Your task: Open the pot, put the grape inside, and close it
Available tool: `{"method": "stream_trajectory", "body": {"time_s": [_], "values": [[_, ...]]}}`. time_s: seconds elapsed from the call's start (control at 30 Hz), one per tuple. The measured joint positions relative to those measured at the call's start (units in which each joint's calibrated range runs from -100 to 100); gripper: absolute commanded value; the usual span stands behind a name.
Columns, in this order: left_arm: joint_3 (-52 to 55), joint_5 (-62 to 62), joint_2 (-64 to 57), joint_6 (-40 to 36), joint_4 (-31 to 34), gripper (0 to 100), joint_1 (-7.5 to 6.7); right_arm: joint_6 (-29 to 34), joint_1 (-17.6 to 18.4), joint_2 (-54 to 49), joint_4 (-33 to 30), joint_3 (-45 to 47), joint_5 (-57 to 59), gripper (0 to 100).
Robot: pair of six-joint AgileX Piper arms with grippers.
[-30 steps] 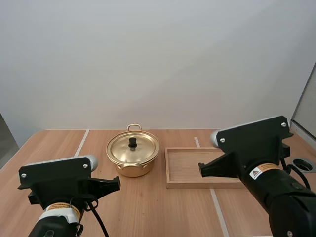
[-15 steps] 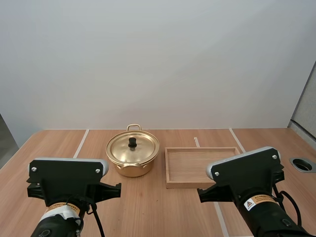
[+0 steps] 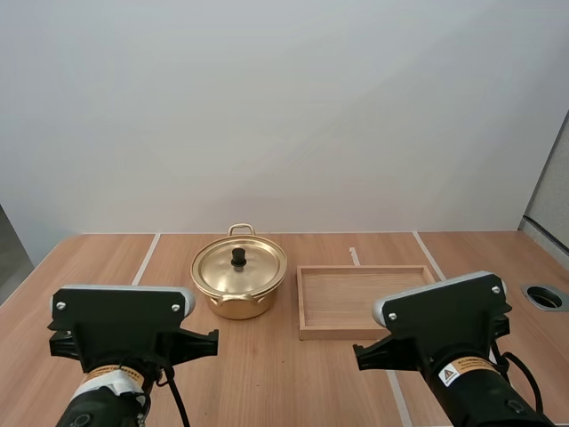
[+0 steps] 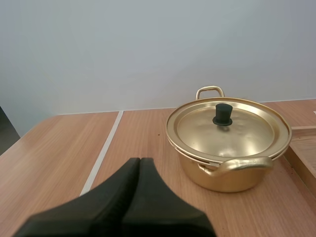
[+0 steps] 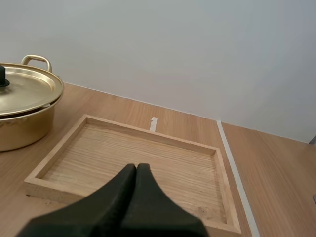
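A golden pot (image 3: 238, 283) stands mid-table with its lid (image 4: 224, 127) on; the black knob (image 3: 238, 257) sits at the lid's centre. My left gripper (image 3: 213, 336) hovers near the front of the table, short of the pot and a little to its left. Its fingers (image 4: 139, 170) lie together as one dark wedge, holding nothing. My right gripper (image 3: 358, 353) hangs before the near rim of the wooden tray (image 3: 307, 298). It is shut too, its wedge (image 5: 136, 173) aimed over the tray (image 5: 54, 170), with the pot (image 5: 22, 111) off to the side.
The tray lies just right of the pot, its near rim facing both arms. White tape lines (image 3: 147, 255) run front to back across the wooden table. A round hole (image 3: 544, 296) sits near the table's right edge.
Both arms have come down and back toward the table's front. The right arm dropped the most, off the tray's right half. Pot, lid and tray have not moved.
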Motion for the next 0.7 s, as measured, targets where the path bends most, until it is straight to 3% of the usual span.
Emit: {"method": "stream_trajectory", "body": {"time_s": [0.33, 0.7], "values": [[0.0, 0.0, 0.0, 0.0, 0.0, 0, 0.00, 6.7, 0.0, -0.1, -1.1, 0.0, 4.4, 0], [0.0, 0.0, 0.0, 0.0, 0.0, 0, 0.00, 7.7, 0.0, -0.1, -1.1, 0.0, 5.0, 0]]}}
